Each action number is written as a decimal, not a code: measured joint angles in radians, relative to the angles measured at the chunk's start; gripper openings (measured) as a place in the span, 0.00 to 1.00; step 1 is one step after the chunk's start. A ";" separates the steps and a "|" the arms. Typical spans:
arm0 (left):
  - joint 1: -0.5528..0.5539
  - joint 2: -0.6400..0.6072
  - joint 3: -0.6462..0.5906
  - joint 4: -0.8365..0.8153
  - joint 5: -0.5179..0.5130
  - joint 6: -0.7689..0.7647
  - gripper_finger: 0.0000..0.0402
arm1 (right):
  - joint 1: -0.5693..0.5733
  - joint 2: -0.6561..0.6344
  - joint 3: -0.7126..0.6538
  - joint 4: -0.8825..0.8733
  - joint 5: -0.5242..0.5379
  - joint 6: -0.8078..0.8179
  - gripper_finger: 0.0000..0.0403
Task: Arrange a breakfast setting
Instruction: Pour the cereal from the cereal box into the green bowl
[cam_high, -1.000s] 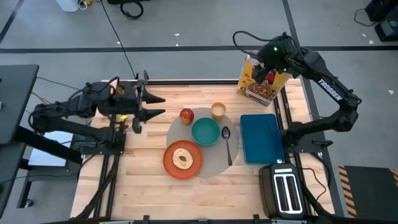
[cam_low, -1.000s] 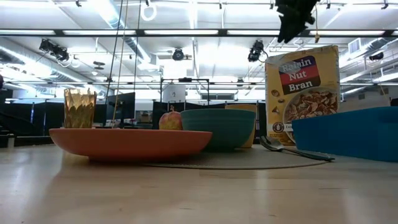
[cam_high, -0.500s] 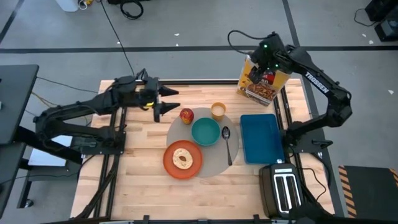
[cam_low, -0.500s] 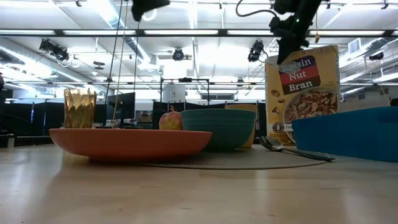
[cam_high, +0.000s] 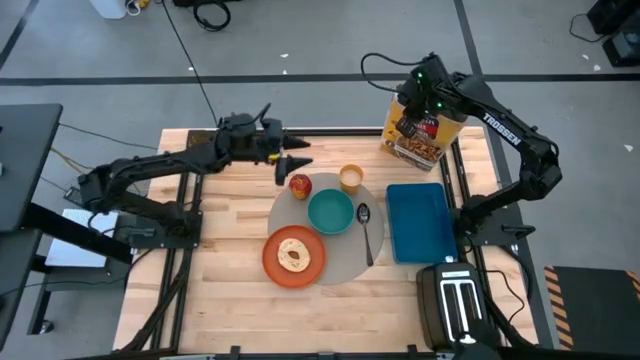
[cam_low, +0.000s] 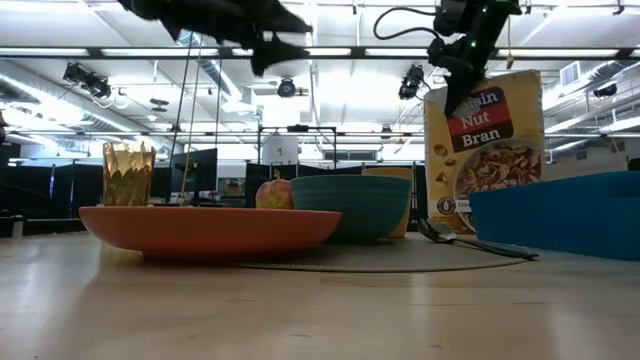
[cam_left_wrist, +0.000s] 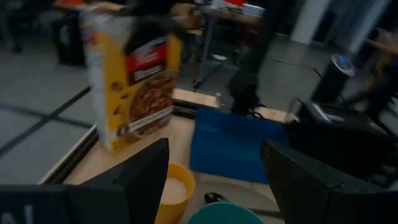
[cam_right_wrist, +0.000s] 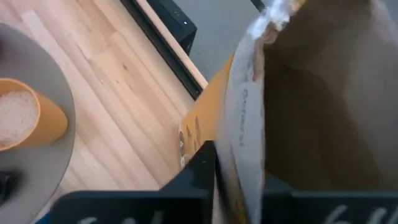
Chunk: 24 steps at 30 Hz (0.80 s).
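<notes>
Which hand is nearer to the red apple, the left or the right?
The left. The left hand hovers well above the red apple. The right hand is far off, at the top of the cereal box in the table's back corner.

the right wrist view looks down into the open top of a yellow-orange cereal box (cam_right_wrist: 205, 124), where the pale inner bag (cam_right_wrist: 245, 118) stands up with a crumpled white edge and a brown interior beside it. one dark finger (cam_right_wrist: 196, 171) of the right gripper (cam_right_wrist: 239, 177) touches the box's outer side, while the bag's edge runs down past it. beyond the box lies the light wooden table (cam_right_wrist: 106, 118) with a black rail along its edge, and a small yellow-orange cup (cam_right_wrist: 25, 118) with pale contents stands on the grey placemat (cam_right_wrist: 34, 68).
</notes>
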 joint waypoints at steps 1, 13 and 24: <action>0.012 0.017 0.000 0.018 0.000 -0.016 0.64 | 0.000 -0.004 0.000 -0.001 0.011 -0.016 0.03; 0.048 0.160 0.174 -0.034 0.069 -0.165 0.75 | 0.097 -0.120 0.118 -0.059 0.131 -0.193 0.01; 0.052 0.371 0.540 -0.261 0.018 -0.067 0.78 | 0.205 -0.122 0.339 -0.067 0.104 -0.262 0.01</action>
